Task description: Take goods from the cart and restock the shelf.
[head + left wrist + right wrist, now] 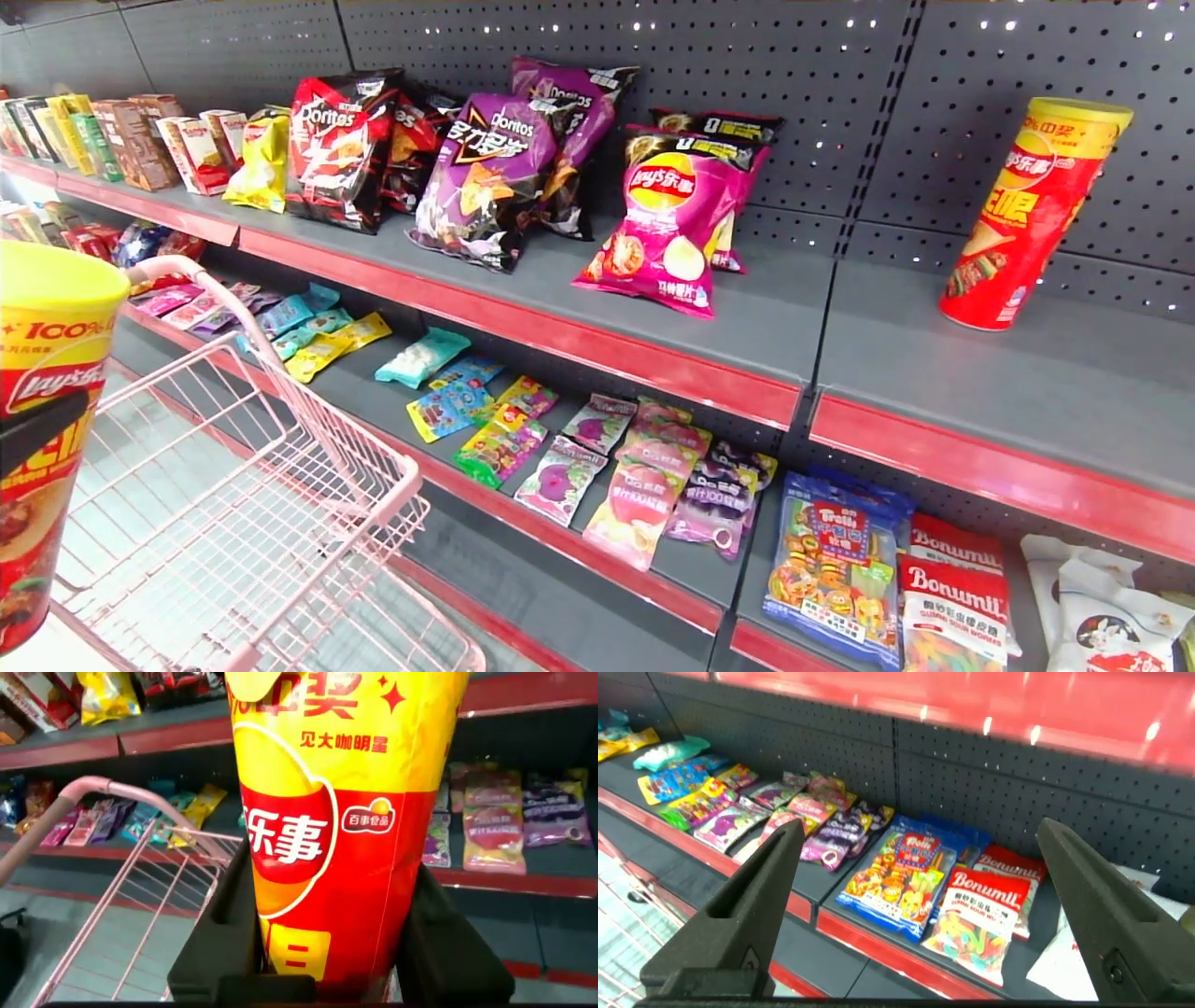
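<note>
You're in a shop here: grey shelves point(775, 322) with red edge rails and pegboard backs, stocked with chip bags point(481, 177) and candy packets point(644, 485). There's a pink wire shopping cart point(252, 485) right beside them.

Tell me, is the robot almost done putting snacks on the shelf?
Partly, it seems. Done: one red chip can already stands on the upper shelf. In hand: the left gripper is shut on a second can, above the pink cart. Left: that can isn't on the shelf yet. The right gripper is open, holding nothing.
</note>
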Tool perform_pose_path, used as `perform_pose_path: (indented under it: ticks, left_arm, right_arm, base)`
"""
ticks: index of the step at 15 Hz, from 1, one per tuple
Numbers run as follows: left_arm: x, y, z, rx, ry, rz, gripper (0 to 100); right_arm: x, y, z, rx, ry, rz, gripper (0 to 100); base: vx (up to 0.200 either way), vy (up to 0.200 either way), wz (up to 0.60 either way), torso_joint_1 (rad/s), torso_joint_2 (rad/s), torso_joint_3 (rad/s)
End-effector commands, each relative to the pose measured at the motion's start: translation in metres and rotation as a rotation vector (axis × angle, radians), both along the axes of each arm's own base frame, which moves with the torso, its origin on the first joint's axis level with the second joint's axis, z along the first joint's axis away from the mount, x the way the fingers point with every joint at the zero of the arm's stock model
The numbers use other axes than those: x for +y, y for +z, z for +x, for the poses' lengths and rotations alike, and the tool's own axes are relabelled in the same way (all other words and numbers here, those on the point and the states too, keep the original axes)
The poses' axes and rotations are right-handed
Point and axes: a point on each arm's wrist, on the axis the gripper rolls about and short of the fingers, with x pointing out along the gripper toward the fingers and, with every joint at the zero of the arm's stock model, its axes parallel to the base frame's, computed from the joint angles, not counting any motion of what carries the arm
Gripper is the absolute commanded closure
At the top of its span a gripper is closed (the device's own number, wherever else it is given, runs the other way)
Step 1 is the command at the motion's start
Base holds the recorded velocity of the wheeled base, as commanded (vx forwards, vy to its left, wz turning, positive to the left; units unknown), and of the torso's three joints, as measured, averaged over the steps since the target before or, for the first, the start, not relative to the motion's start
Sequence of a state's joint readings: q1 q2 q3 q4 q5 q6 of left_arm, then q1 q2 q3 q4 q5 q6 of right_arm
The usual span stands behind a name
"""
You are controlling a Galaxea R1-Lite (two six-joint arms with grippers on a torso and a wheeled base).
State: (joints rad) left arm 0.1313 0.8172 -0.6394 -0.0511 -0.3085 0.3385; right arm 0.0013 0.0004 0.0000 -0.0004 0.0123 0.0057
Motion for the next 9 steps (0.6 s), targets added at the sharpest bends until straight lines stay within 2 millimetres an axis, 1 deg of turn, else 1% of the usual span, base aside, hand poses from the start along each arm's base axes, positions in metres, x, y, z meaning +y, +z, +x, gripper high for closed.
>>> perform_pose_path:
  ticks: [1,4,7,9]
  left_arm:
    - [-0.003,0.0011,-0.0029,-0.013,-0.036,-0.001,100]
    - [-0.0093,0.0006,-0.0024,-0.01,-0.132,-0.005,100]
    - [-0.0097,-0.0008,0.0007,0.004,-0.137,-0.006,100]
    - [-0.0097,-0.0018,0.0012,0.009,-0.137,-0.006,100]
  right_arm:
    - [0.0,-0.0001,0.0,0.0,0.0,0.0,0]
    - [0.0,-0.0001,0.0,0.0,0.0,0.0,0]
    - [0.0,-0.0001,0.0,0.0,0.0,0.002,0]
    - [0.0,-0.0001,0.0,0.0,0.002,0.002,0]
  base:
    - [0.0,0.0,0.0,0.227,-0.53,-0.3]
    - [0.0,0.0,0.0,0.256,-0.57,-0.313]
    - [0.0,0.0,0.0,0.268,-0.61,-0.334]
    - [0.0,0.0,0.0,0.227,-0.48,-0.259]
